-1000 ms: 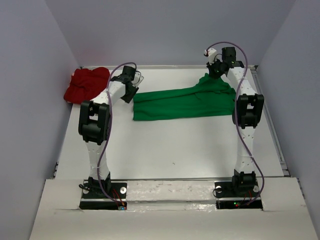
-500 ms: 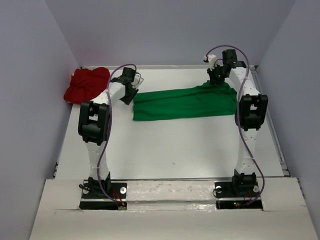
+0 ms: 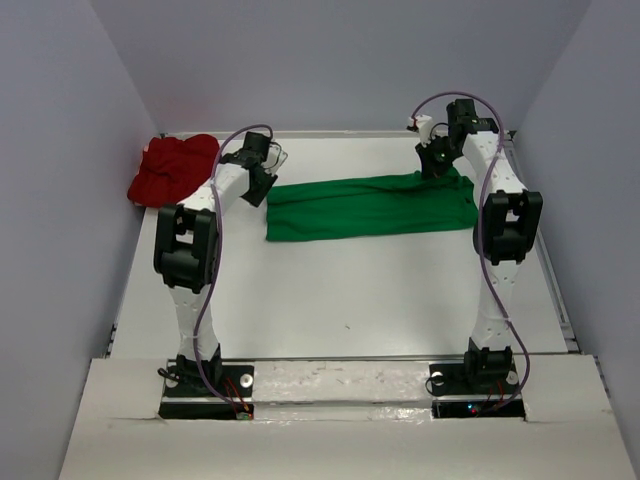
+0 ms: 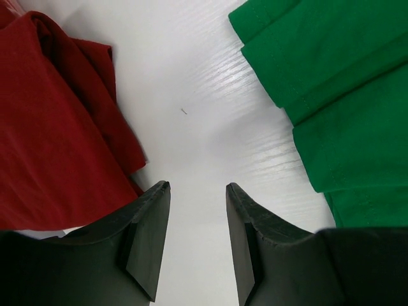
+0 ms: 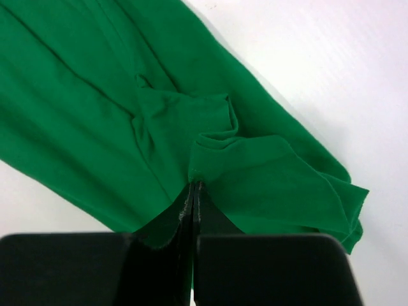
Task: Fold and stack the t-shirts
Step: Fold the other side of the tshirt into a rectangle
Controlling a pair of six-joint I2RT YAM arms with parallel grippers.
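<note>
Right claw (image 5: 193, 188): closed, pinching a fold of the green shirt (image 3: 370, 205).
Change: the cloth's raised peak has sunk flatter beneath this claw.
Left claw (image 4: 197, 188): half open, empty, unmoved; red shirt (image 4: 57, 140) at its left, green at its right.
Meaning: probably still folding; green shirt already partly folded.

Left tool (image 4: 197, 186) parted, right tool (image 5: 193, 186) clamped

free: table (image 3: 350, 290) near half, bare | blocked: green t-shirt (image 3: 370, 205) mid-far; red t-shirt (image 3: 172, 168) far-left corner | bare gap between them
</note>
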